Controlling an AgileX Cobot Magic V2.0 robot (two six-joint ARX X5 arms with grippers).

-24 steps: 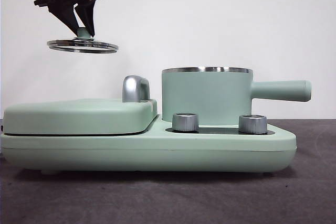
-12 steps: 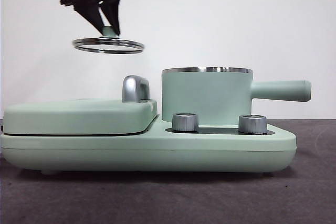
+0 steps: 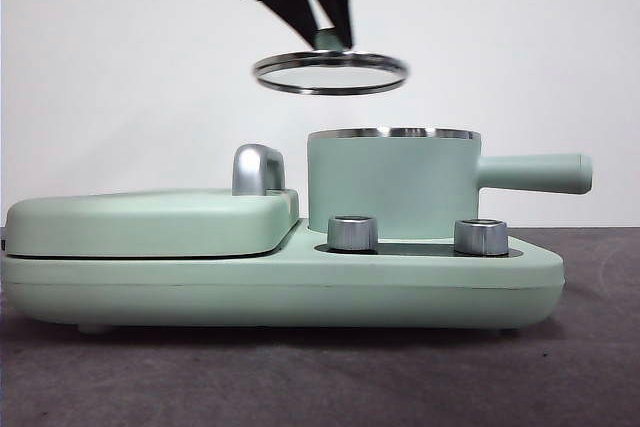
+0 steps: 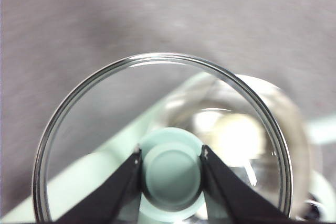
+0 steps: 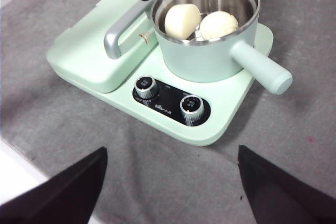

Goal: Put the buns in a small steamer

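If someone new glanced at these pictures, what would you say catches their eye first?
Probably the glass lid, hanging in the air just above and slightly to one side of the mint-green steamer pot, with the left gripper shut on its green knob. Next, the two cream-white buns lying side by side inside the open pot. The right gripper waits open, well back from the cooker.

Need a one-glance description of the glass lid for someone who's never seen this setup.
Start at the mint-green cooker base; on its right side stands the small steamer, open, with the buns inside. Above its rim, off toward the griddle side, hangs the glass lid, held by the left gripper at the green knob. It's the only steel-rimmed clear disc, and the only thing airborne.
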